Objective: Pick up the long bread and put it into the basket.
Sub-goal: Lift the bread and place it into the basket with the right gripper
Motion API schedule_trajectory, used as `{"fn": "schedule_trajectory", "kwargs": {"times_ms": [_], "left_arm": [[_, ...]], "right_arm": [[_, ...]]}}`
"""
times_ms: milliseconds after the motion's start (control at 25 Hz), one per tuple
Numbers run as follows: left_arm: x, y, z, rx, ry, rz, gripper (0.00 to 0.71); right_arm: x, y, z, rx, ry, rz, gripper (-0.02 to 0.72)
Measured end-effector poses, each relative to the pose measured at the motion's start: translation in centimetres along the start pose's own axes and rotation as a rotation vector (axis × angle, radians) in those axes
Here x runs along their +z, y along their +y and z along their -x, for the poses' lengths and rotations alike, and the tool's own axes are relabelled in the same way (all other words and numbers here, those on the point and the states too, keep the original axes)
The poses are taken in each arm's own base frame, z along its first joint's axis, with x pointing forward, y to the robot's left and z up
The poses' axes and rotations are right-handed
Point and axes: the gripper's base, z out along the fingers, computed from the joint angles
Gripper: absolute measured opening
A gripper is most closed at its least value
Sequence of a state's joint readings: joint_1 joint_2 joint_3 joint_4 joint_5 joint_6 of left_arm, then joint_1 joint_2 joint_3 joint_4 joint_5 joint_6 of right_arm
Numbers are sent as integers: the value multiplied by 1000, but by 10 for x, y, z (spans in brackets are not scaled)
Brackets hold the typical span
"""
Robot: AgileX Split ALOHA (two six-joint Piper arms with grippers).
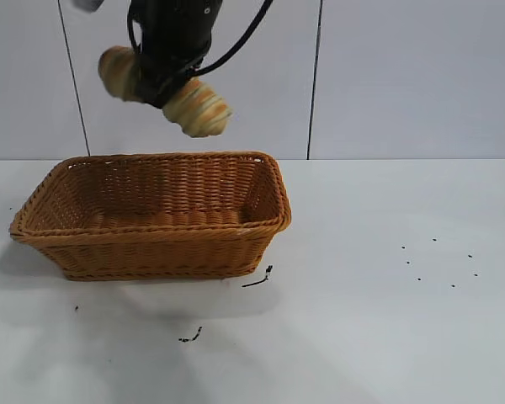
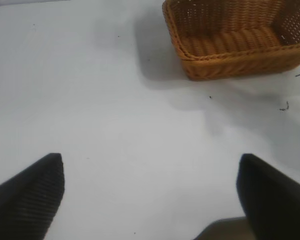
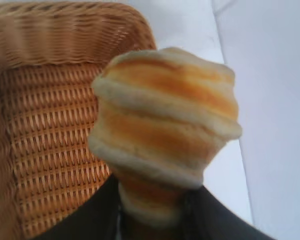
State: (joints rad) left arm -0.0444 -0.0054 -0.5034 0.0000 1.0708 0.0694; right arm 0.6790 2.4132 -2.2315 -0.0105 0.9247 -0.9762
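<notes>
The long bread [image 1: 195, 106], tan-yellow with orange-brown stripes, hangs in the air above the back of the wicker basket [image 1: 151, 231]. My right gripper [image 1: 164, 77] is shut on the bread's middle, with both ends sticking out. In the right wrist view the bread [image 3: 165, 125] fills the centre between the black jaws of the right gripper [image 3: 152, 202], over the basket's corner [image 3: 45, 130]. My left gripper [image 2: 150, 180] is open and empty above bare table. The basket [image 2: 230, 55] lies well off from it.
The white table [image 1: 387, 295] carries small dark specks and a dark scrap [image 1: 258, 279] by the basket's front corner. A white panelled wall [image 1: 404, 76] stands behind. The basket's inside shows no objects.
</notes>
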Motion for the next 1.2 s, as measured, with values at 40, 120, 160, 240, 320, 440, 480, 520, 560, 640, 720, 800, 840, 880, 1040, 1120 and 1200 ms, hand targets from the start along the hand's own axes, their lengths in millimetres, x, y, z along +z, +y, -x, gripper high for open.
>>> {"fn": "schedule_trajectory", "kwargs": {"times_ms": [40,120,160,240,320,440,480,520,560,640,720,800,840,880,1040,1120,1200], "left_arm": [[0,0,0,0,0,0,696],[0,0,0,0,0,0,696],[0,0,0,0,0,0,696],[0,0,0,0,0,0,696],[0,0,0,0,0,0,696],[0,0,0,0,0,0,696],[0,0,0,0,0,0,696],[0,0,0,0,0,0,696],[0,0,0,0,0,0,696],[0,0,0,0,0,0,696],[0,0,0,0,0,0,696],[0,0,0,0,0,0,696],[0,0,0,0,0,0,696],[0,0,0,0,0,0,696],[0,0,0,0,0,0,696],[0,0,0,0,0,0,696],[0,0,0,0,0,0,696]], "right_arm": [[5,2,-1,-2,1,5,177],[15,5,-2,2,0,14,177],[20,6,-2,9,-9,16,177],[28,8,-3,14,-17,17,177],[33,10,-2,23,-28,25,177],[37,12,-1,45,-50,37,187],[38,12,-1,49,-55,37,215],[38,13,0,52,-59,38,263],[38,13,0,52,-60,38,333],[38,13,0,55,-65,38,485],[38,12,1,59,-73,29,606],[38,9,2,74,-87,9,663],[37,8,2,86,-91,4,675],[37,7,1,101,-93,0,682],[29,-1,-3,136,-99,-21,693],[19,-7,-4,199,-109,-36,693],[5,-16,-8,331,-122,-52,693]]}}
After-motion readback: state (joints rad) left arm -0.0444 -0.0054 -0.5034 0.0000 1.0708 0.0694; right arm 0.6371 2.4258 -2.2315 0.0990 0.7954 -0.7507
